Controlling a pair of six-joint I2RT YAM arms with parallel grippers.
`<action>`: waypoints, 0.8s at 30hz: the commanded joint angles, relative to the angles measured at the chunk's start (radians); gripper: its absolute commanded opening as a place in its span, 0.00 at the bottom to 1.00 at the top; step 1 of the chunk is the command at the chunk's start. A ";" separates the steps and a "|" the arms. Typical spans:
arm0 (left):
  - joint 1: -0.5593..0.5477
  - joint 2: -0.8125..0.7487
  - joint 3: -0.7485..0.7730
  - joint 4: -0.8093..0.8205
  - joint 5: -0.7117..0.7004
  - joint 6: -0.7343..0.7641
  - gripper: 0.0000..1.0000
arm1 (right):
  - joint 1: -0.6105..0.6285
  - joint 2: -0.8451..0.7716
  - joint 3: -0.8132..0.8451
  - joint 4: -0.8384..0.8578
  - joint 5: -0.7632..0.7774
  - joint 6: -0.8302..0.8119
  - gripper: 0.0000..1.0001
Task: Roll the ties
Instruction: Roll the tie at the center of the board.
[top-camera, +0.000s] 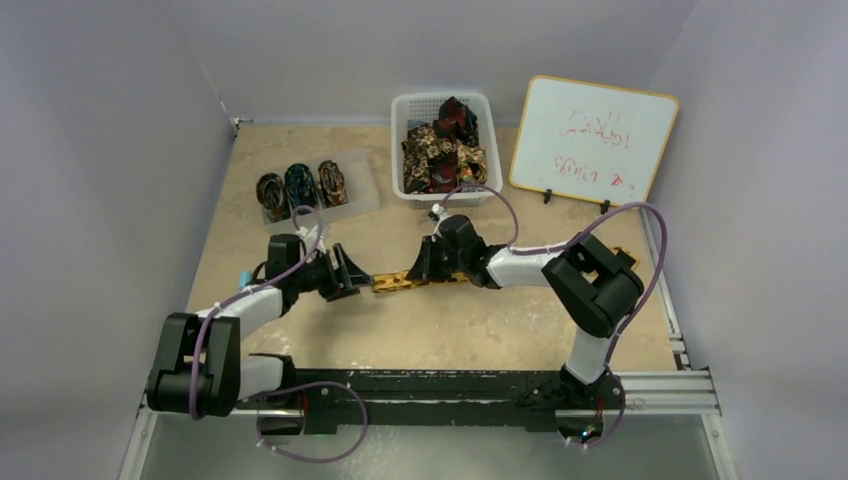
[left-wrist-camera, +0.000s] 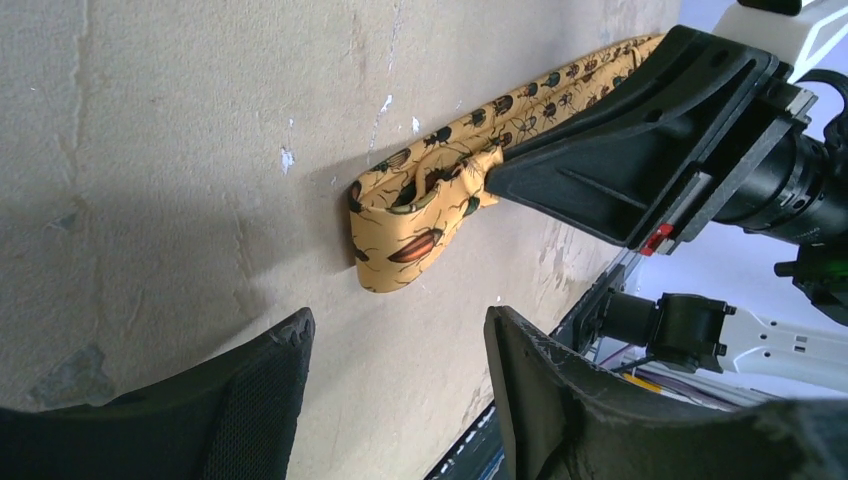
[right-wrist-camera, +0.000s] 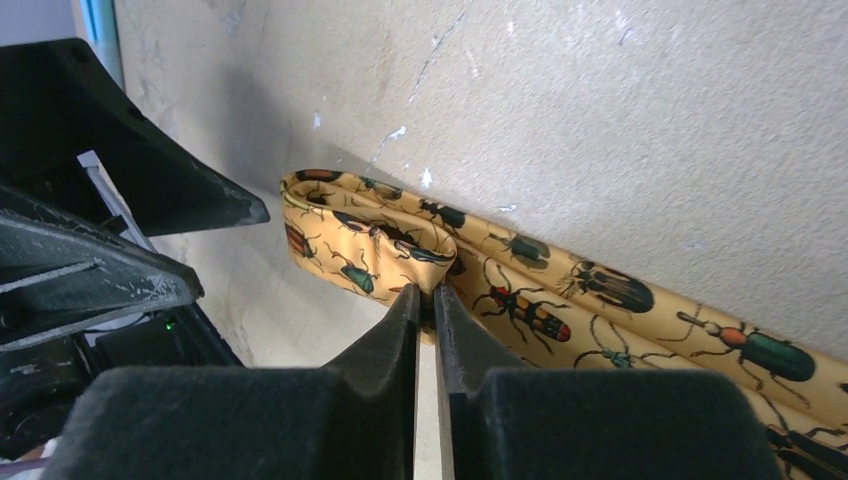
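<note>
**Q:** Top view: where is the work?

**A:** The golden tie (top-camera: 400, 282) lies flat on the table (top-camera: 450, 335). Its folded end sits between my left gripper (top-camera: 352, 275) and right gripper (top-camera: 418, 268). Behind them stand a basket (top-camera: 440, 98) of loose ties, three rolled ties (top-camera: 300, 185) in a tray (top-camera: 365, 195), and a whiteboard (top-camera: 595, 135). All are well apart from the tie, and nothing obstructs.

**Q:** Left wrist view?

**A:** My left fingers (left-wrist-camera: 250, 400) are spread and empty. The tie's end, turned over once, lies just beyond them.

**Q:** Right wrist view?

**A:** My right fingers (right-wrist-camera: 370, 350) are pressed together, pinching the fold. I judge the cloth to be light, limp and slippery, likely to spring open unless it is held. The hold belongs at the fold, with the tail kept straight.
</note>
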 joint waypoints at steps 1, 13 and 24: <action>0.006 0.030 -0.022 0.104 0.059 0.003 0.61 | -0.025 0.016 -0.015 0.048 0.009 -0.019 0.09; 0.006 0.111 -0.056 0.269 0.105 -0.022 0.58 | -0.040 0.085 -0.024 0.060 -0.036 -0.059 0.07; 0.005 0.244 -0.052 0.428 0.085 -0.190 0.58 | -0.046 0.104 -0.029 0.052 -0.045 -0.082 0.07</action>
